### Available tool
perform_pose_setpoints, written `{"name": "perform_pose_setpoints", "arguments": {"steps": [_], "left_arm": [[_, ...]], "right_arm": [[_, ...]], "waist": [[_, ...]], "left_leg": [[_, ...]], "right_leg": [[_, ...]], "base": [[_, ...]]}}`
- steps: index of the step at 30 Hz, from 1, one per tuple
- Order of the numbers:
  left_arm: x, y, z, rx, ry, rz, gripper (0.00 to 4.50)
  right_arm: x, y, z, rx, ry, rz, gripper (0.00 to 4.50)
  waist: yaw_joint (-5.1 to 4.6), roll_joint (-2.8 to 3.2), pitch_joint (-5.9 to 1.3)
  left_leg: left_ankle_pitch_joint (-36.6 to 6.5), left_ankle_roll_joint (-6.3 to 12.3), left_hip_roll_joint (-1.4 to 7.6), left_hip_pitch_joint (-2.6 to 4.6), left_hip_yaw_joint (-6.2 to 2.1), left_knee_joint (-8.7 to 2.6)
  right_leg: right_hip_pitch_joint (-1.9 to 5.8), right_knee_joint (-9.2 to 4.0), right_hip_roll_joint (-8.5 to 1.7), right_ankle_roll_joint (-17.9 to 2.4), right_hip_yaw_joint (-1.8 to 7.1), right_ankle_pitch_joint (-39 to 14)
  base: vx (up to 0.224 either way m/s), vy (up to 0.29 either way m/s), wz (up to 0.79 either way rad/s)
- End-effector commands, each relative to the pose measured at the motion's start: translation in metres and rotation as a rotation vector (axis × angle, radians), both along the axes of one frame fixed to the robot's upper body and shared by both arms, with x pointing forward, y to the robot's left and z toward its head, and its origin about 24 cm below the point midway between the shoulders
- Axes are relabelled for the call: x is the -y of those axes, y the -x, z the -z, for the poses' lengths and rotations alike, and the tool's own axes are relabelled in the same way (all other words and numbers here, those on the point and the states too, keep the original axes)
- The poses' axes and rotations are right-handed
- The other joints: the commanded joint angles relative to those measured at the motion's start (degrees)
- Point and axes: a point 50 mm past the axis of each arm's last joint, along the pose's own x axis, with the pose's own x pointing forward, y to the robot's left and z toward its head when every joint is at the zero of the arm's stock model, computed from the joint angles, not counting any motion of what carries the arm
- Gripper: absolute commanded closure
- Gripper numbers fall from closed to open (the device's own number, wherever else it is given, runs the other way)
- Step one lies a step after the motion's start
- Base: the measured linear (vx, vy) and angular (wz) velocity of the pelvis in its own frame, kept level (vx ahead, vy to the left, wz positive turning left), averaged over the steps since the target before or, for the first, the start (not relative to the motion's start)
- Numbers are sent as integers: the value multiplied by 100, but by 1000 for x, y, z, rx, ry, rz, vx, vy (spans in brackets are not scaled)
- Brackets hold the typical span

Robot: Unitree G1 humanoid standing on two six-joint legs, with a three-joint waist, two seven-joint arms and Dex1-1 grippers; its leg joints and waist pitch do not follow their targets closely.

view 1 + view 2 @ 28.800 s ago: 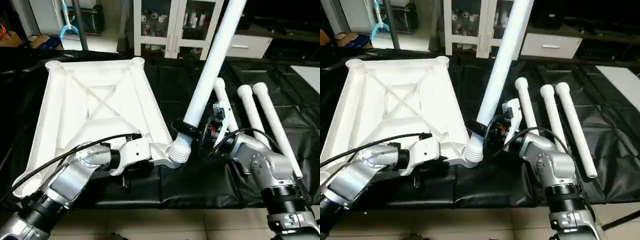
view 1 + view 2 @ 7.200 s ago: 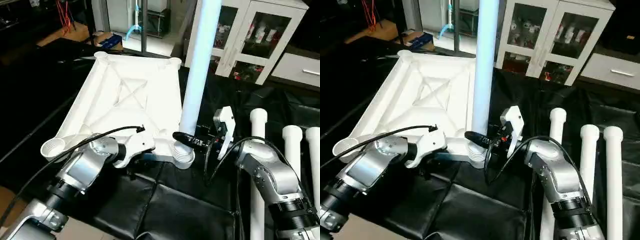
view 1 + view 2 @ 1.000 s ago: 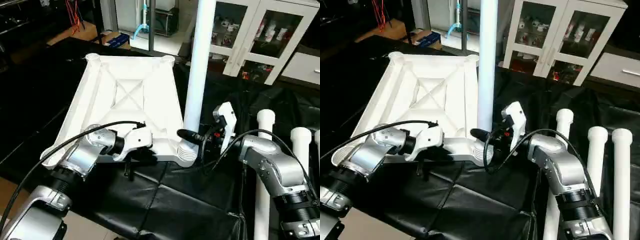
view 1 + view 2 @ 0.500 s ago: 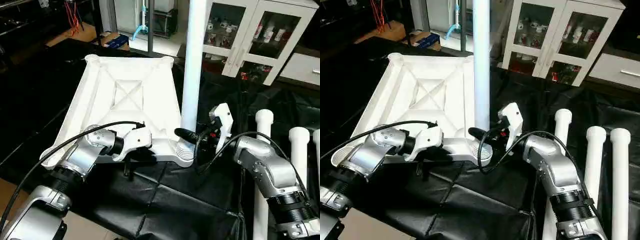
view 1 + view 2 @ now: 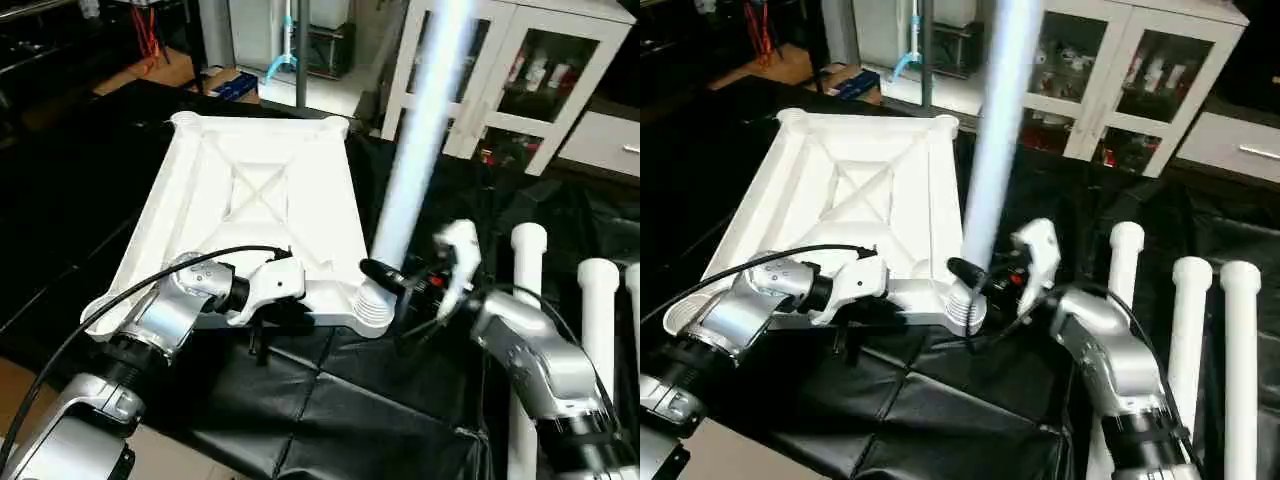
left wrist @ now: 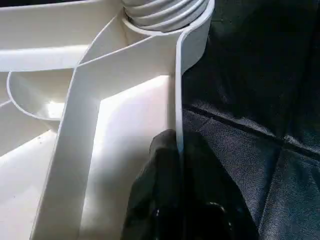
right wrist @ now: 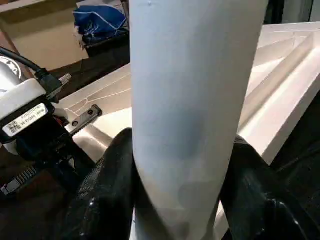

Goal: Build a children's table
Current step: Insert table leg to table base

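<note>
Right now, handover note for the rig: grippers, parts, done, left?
Left gripper: fingers shut on the near rim of the white plastic ribbed tabletop, which lies underside up on the black padded mat.
Right gripper: fingers clamped around the long white tube leg, low on the tube. The leg's ribbed foot sits at the near right corner socket; the tube leans to the right, blurred.
Three spare white tube legs lie on the mat to the right.
Done: first leg entered at its socket, seating unconfirmed.
Left: straighten and seat it, then fit the other three.
</note>
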Motion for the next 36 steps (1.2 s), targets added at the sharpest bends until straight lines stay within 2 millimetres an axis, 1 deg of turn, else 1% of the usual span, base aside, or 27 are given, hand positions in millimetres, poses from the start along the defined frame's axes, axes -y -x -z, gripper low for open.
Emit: {"name": "perform_pose_setpoints", "arguments": {"steps": [1,3,5,6,8,9,10,12,13,15,20,21,22,24,25,29,31,32,35,36], "left_arm": [[-2,5,8,-29,-16,0,449],[-2,5,8,-28,-17,0,449],[-2,5,8,-27,-18,0,449],[-2,5,8,-27,-18,0,449],[-2,4,8,-26,-17,0,449],[-2,4,8,-26,-17,0,449],[-1,4,7,-25,-17,-1,449],[-1,3,7,-24,-18,-2,449],[-1,3,7,-24,-18,-2,449],[-1,3,7,-25,-19,-3,449],[-1,3,7,-25,-20,-3,449],[-1,3,7,-25,-19,-4,449],[-1,3,7,-25,-20,-6,449],[-2,3,7,-25,-20,-6,449],[-2,3,7,-26,-20,-7,449],[-2,3,7,-27,-21,-7,449],[-3,3,7,-29,-22,-6,449],[-3,3,7,-29,-22,-5,449],[-3,3,7,-30,-24,-4,449],[-3,3,7,-30,-24,-4,449]], "right_arm": [[15,12,29,-122,38,69,265],[14,16,32,-118,50,70,265],[14,19,33,-116,62,67,265],[13,21,35,-110,89,55,265],[13,23,37,-100,119,46,265],[12,25,38,-92,143,38,265],[11,28,41,-77,170,31,265],[10,31,43,-76,174,28,265],[9,34,46,-74,194,16,265],[7,39,51,-75,221,-4,265],[5,41,54,-74,230,-7,265],[4,42,55,-81,224,-2,265],[3,44,57,-95,210,7,265],[4,46,61,-134,181,24,265],[7,47,65,-157,178,39,265],[9,49,70,-195,190,38,265],[13,48,75,-232,241,41,265],[14,47,75,-235,252,41,265],[14,43,74,-238,278,26,265],[13,42,74,-237,283,23,265]], "waist": [[-17,33,-305],[-18,28,-305],[-20,29,-301],[-19,48,-300],[-25,37,-297],[-23,40,-295],[-25,36,-285],[-32,38,-286],[-26,54,-283],[-30,44,-285],[-47,43,-279],[-46,53,-277],[-46,44,-280],[-50,50,-283],[-52,50,-291],[-60,46,-292],[-67,55,-282],[-67,55,-282],[-96,50,-272],[-113,53,-265]], "left_leg": [[-788,74,465,57,-207,-530],[-768,76,459,43,-207,-532],[-788,77,461,49,-209,-539],[-812,71,458,52,-213,-542],[-849,60,459,50,-214,-546],[-882,49,461,49,-215,-550],[-950,13,463,51,-217,-558],[-996,11,459,50,-223,-563],[-1030,11,462,55,-222,-565],[-1026,5,463,47,-227,-576],[-1231,-15,473,54,-240,-601],[-1268,-28,476,54,-242,-605],[-1297,-36,478,59,-242,-610],[-1337,-42,480,61,-248,-623],[-1351,-61,482,66,-251,-633],[-1378,-78,487,66,-254,-644],[-1494,-106,487,67,-261,-655],[-1494,-106,487,67,-261,-655],[-1678,-165,483,74,-274,-666],[-1781,-190,480,91,-273,-669]], "right_leg": [[244,-395,-544,-1405,317,-1061],[250,-392,-543,-1399,317,-1036],[243,-400,-538,-1384,313,-1060],[242,-399,-537,-1384,312,-1091],[240,-409,-536,-1367,313,-1151],[239,-415,-539,-1348,313,-1204],[230,-431,-541,-1285,315,-1315],[231,-435,-539,-1270,317,-1379],[222,-449,-543,-1253,323,-1410],[226,-447,-534,-1229,320,-1367],[215,-480,-537,-1193,319,-1586],[210,-488,-541,-1190,322,-1601],[209,-491,-540,-1176,321,-1601],[211,-498,-541,-1163,320,-1615],[211,-501,-535,-1151,316,-1581],[212,-493,-534,-1179,315,-1479],[207,-511,-538,-1155,316,-1620],[207,-511,-538,-1155,316,-1620],[189,-537,-536,-1089,313,-1881],[178,-552,-538,-1070,319,-1969]], "base": [[0,0,0],[0,0,0],[0,0,0],[0,0,0],[0,0,0],[0,0,0],[0,0,0],[0,0,0],[0,0,0],[0,0,0],[0,0,0],[0,0,0],[0,0,0],[0,0,0],[0,0,0],[0,0,0],[0,0,0],[0,0,0],[0,0,0],[0,0,0]]}}
